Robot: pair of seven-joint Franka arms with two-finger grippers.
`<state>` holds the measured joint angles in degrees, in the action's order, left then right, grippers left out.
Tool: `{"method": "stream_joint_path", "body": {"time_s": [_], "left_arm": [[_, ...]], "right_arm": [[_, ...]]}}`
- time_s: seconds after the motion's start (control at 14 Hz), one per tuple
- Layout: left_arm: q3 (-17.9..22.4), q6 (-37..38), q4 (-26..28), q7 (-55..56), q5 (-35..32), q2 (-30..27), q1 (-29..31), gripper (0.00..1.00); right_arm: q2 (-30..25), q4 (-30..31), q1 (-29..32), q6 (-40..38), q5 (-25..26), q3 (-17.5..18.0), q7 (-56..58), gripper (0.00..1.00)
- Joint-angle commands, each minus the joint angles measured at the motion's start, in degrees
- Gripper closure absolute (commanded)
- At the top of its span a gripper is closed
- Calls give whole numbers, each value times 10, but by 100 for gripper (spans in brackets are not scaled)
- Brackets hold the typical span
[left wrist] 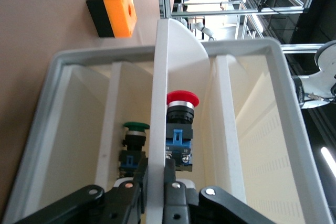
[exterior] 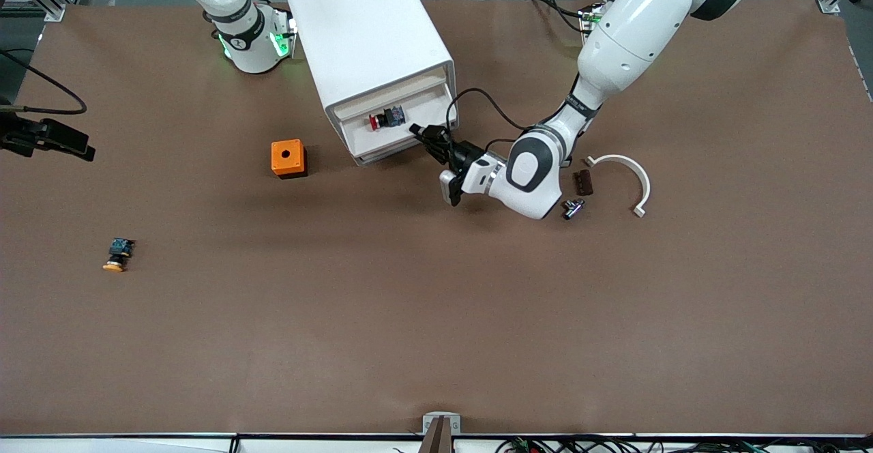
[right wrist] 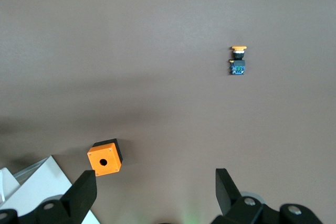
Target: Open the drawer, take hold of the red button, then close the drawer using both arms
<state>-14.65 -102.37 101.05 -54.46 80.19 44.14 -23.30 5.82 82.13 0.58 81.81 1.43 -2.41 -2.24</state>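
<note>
beside cabinet, orange box; left fingers clamp drawer front, right fingers spread.

Left gripper reaches toward ten o'clock, fingers pinched; right gripper waits high, fingers spread.

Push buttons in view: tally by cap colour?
red-cap button, in the drawer: 1
green-cap button: 1
orange-yellow-cap button, on the table: 1
Total: 3
</note>
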Motion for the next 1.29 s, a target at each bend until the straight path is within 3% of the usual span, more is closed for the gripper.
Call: {"method": "stream_joint_path", "body": {"time_s": [0.0, 0.71, 0.93, 1.0, 1.07, 1.14, 1.21], "left_arm": [[14, -12, -58, 16, 13, 33, 7, 100], [21, -6, -107, 18, 3, 60, 54, 100], [33, -6, -116, 21, 5, 63, 54, 100], [33, -6, -117, 23, 2, 60, 54, 92], [33, -6, -117, 25, 1, 58, 53, 69], [33, -6, -116, 30, 1, 57, 53, 17], [34, -5, -115, 33, 1, 57, 53, 0]], "right_arm": [[-5, 0, -35, -23, -3, 2, -65, 0], [-5, 0, -253, -38, -10, 3, -480, 0], [0, 2, -267, -11, -61, 3, -562, 0], [2, 2, -276, -6, -62, 2, -586, 0], [9, 2, -291, 2, -63, 3, -611, 0], [13, 2, -301, 14, -63, 2, -644, 0], [19, 2, -312, 22, -64, 3, -673, 0]]}}
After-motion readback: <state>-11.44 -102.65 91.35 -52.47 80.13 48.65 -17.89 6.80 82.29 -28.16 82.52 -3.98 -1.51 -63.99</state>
